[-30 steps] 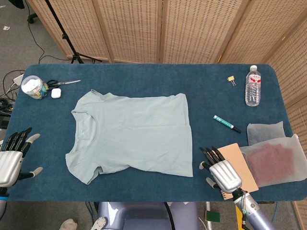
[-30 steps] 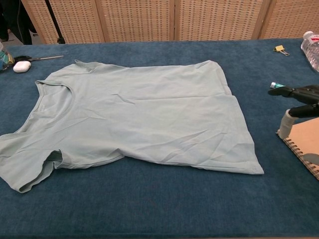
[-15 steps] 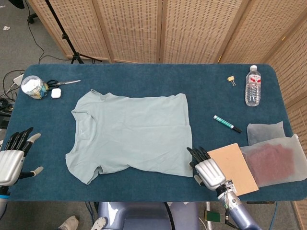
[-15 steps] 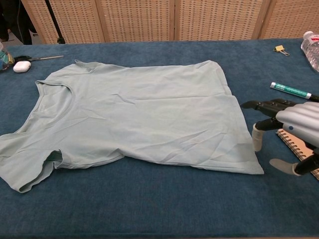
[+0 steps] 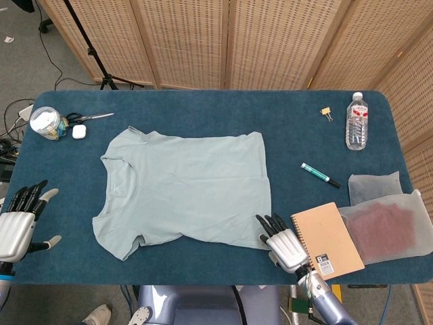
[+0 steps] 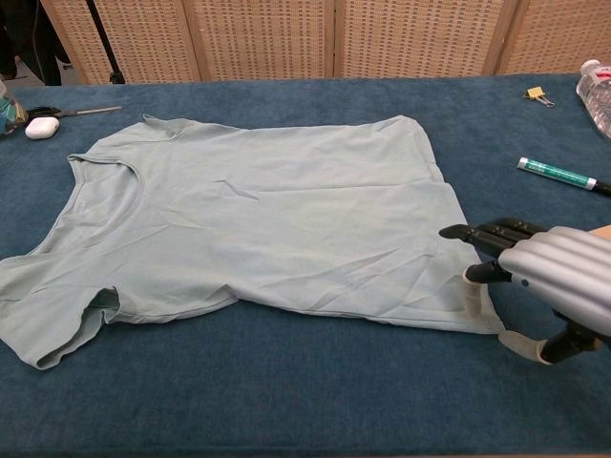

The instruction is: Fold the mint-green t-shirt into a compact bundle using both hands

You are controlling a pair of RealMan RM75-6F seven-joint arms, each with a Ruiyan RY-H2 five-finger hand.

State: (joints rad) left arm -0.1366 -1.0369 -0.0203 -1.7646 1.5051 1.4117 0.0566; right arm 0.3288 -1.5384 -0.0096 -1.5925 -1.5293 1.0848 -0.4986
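At t-shirt hem corner: right hand spread, empty, perhaps touching; left hand spread, apart.

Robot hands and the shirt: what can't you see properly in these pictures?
- Right hand: both views leave unclear whether its fingertips touch the t-shirt.
- Left hand: cut by the head view's edge, absent from chest view.
- Water bottle: cut off by the chest view's edge.

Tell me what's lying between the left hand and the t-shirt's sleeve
Nothing: in the head view, only bare blue table separates the left hand from the t-shirt.
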